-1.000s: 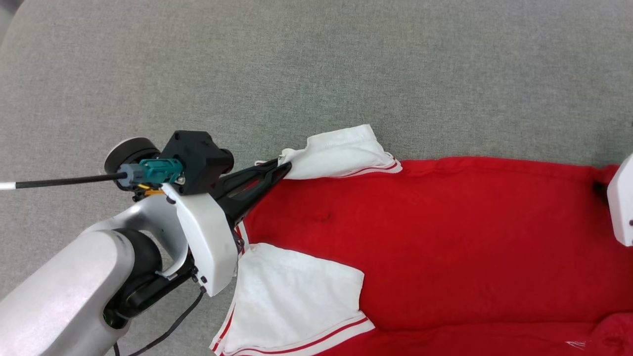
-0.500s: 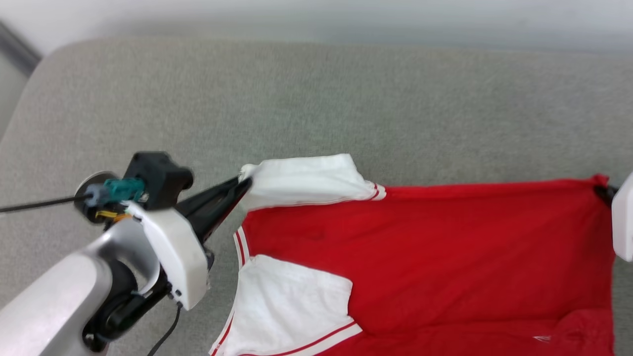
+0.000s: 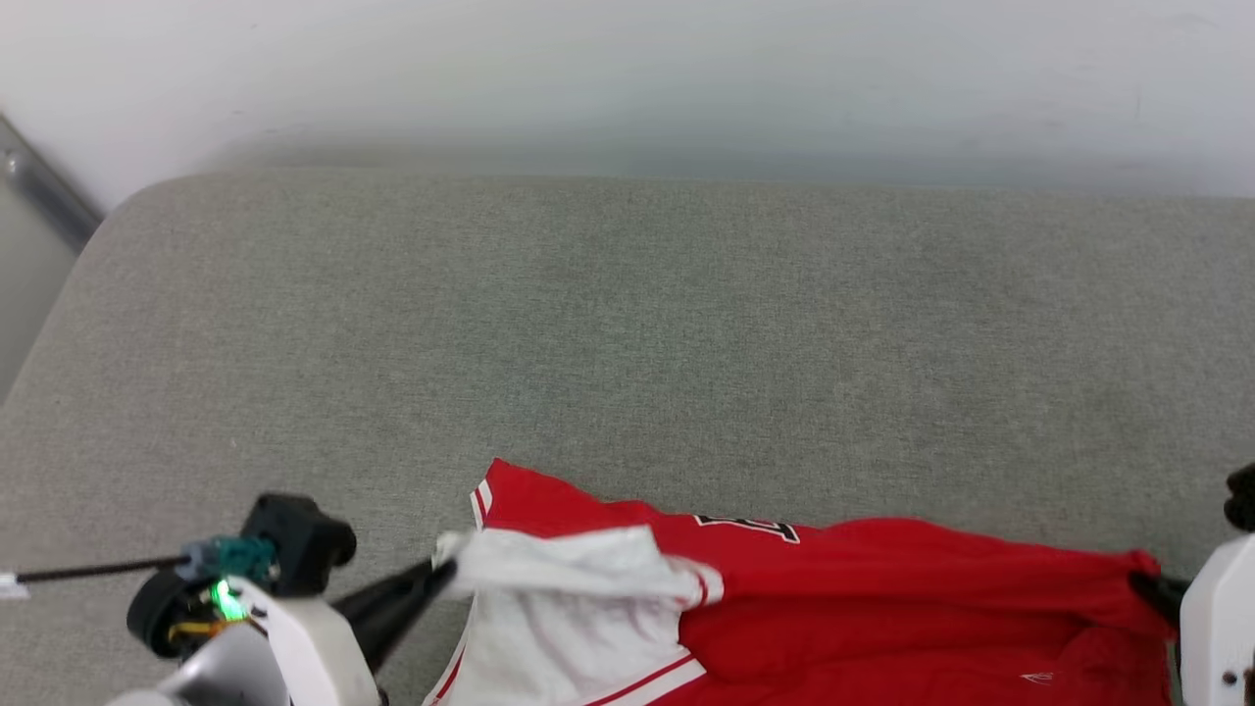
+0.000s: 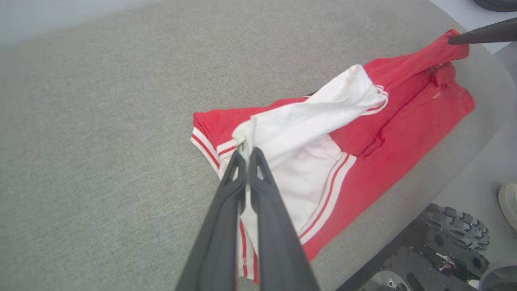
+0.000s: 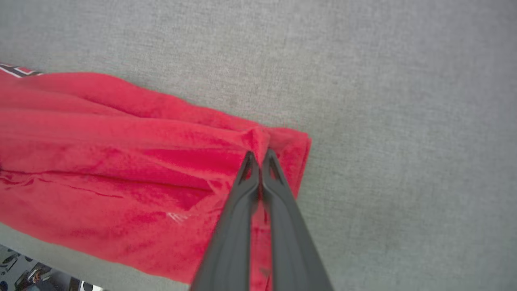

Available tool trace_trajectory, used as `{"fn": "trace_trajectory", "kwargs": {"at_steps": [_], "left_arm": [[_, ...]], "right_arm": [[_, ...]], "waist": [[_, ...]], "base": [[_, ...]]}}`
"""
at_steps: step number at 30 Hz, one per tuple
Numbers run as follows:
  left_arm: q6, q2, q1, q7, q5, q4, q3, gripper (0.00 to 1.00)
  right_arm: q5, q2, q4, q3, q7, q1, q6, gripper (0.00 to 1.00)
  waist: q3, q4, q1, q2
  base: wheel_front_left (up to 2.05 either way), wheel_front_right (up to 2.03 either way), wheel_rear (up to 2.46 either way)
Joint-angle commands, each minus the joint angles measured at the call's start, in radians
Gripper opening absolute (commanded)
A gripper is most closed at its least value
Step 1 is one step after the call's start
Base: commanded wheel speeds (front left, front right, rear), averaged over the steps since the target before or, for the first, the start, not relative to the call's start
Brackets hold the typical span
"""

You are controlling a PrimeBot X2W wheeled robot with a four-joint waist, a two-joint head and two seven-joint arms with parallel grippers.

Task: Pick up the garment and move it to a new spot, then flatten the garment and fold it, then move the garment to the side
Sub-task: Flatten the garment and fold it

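Observation:
The garment [image 3: 882,608], a red jersey with white sleeves, lies on the grey cushion [image 3: 627,343] near its front edge. My left gripper [image 3: 446,571] is shut on the tip of a white sleeve [image 4: 307,121] and holds it raised above the lower layers. The left gripper [image 4: 246,152] pinches the sleeve's cloth between both fingertips. My right gripper [image 3: 1145,586] is shut on the garment's red corner, and the right gripper [image 5: 258,155] bunches the red cloth [image 5: 101,161] there. A strip of black lettering [image 3: 750,527] peeks out along the far edge.
The cushion stretches wide and bare beyond the garment up to a pale wall [image 3: 627,78]. Its rounded left corner [image 3: 108,226] drops off. The robot's wheeled base [image 4: 452,238] and a shoe [image 4: 509,202] show below the cushion's near edge.
The head camera has moved, so the whole picture has shifted. The sleeve and the red far edge are now lifted and drawn back over the garment, which uncovers the lettering.

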Motion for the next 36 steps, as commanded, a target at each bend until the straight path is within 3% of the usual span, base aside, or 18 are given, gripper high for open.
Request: {"fn": "trace_trajectory", "kwargs": {"at_steps": [1, 8, 22, 23, 24, 25, 26, 36], "left_arm": [[0.007, 0.009, 0.028, 0.002, -0.003, -0.003, -0.010, 0.00], [0.015, 0.002, 0.096, 0.036, 0.018, 0.028, -0.084, 0.00], [-0.064, -0.108, 0.069, 0.027, 0.045, 0.251, -0.173, 0.00], [-0.066, -0.114, 0.066, 0.023, 0.054, 0.262, -0.178, 0.00], [-0.068, -0.120, 0.064, 0.019, 0.062, 0.273, -0.183, 0.25], [-0.070, -0.124, 0.062, 0.015, 0.069, 0.282, -0.187, 0.77], [-0.073, -0.129, 0.061, 0.007, 0.074, 0.289, -0.189, 1.00], [-0.026, -0.187, 0.052, -0.197, 0.097, 0.293, -0.104, 1.00]], "right_arm": [[0.003, 0.009, -0.011, -0.006, 0.006, 0.030, -0.001, 0.00], [0.006, 0.018, -0.026, 0.016, 0.023, 0.118, 0.000, 0.00], [0.001, -0.063, 0.075, 0.169, -0.006, 0.093, -0.001, 0.00], [0.002, -0.064, 0.083, 0.175, -0.014, 0.088, -0.001, 0.29], [0.002, -0.062, 0.089, 0.175, -0.022, 0.081, -0.001, 1.00], [0.003, -0.061, 0.091, 0.176, -0.030, 0.076, -0.001, 1.00], [0.008, -0.060, 0.092, 0.176, -0.035, 0.075, -0.001, 1.00], [0.071, -0.044, 0.021, 0.100, -0.015, 0.057, 0.000, 1.00]], "waist": [[-0.001, 0.002, 0.0001, 0.0000], [0.004, 0.007, 0.0001, 0.0000], [0.017, 0.003, 0.0001, 0.0000], [0.016, 0.003, 0.0001, 0.0000], [0.013, 0.003, 0.0001, 0.0000], [0.009, 0.002, 0.0001, 0.0000], [0.004, 0.001, 0.0001, 0.0000], [-0.060, -0.013, 0.0001, 0.0000]], "base": [[0.00, 0.00, 0.00], [0.00, 0.00, 0.00], [0.00, 0.00, 0.00], [0.00, 0.00, 0.00], [0.00, 0.00, 0.00], [0.00, 0.00, 0.00], [0.00, 0.00, 0.00], [0.00, 0.00, 0.00]]}}
